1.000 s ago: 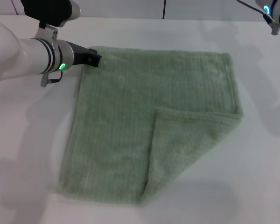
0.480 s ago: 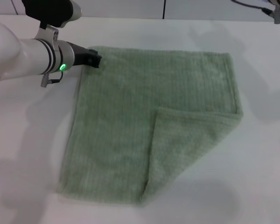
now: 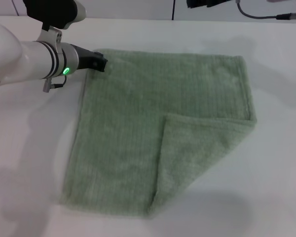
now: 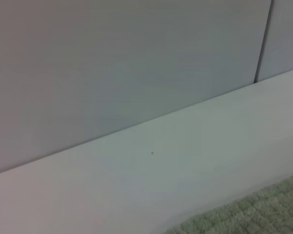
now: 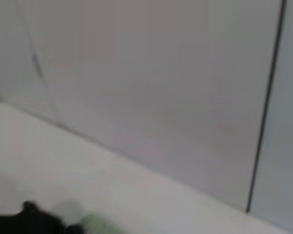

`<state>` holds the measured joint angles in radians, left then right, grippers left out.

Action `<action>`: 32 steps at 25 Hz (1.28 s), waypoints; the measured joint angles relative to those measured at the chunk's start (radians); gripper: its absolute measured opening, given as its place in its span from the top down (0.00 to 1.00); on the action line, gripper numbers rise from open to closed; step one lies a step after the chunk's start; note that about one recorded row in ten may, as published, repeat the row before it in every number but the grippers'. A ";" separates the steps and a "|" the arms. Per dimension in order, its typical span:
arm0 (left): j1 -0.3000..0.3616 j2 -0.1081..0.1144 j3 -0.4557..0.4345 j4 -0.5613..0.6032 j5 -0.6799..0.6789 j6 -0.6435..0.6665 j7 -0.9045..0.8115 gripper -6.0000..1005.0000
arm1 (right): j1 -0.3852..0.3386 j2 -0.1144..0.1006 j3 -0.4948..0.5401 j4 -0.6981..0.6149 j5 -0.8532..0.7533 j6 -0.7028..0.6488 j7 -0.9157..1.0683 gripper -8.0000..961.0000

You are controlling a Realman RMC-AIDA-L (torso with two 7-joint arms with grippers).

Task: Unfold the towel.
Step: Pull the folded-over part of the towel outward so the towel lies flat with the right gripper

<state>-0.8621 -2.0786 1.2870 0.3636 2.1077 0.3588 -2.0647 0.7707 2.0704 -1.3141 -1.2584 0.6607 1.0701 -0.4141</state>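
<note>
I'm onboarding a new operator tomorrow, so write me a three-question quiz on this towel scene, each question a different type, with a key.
1. True or false: the towel lies fully flat, with no part folded over.
2. Multiple choice: where is the left gripper?
A. at the towel's far corner on the robot's left
B. on the folded flap
C. off the table
3. Short answer: which corner of the towel is folded over onto the cloth?

Key:
1. False; one corner flap lies folded over the cloth.
2. A.
3. The near corner on the robot's right; the flap's tip points toward the middle of the towel.
</note>
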 joint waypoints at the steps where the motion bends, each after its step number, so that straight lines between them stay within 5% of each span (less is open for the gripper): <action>1: 0.000 0.000 0.000 0.000 0.000 0.000 0.000 1.00 | 0.025 -0.002 0.032 0.009 0.010 0.072 -0.012 0.32; 15: 0.000 0.000 0.000 0.003 0.000 0.000 -0.001 1.00 | 0.172 -0.021 0.164 0.203 0.020 0.345 -0.078 0.32; 32: 0.000 0.000 0.000 0.001 0.000 0.000 -0.002 1.00 | 0.276 -0.027 0.173 0.511 0.037 0.356 -0.201 0.32</action>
<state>-0.8620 -2.0785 1.2870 0.3641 2.1076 0.3589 -2.0663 1.0467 2.0431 -1.1412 -0.7471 0.6980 1.4257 -0.6147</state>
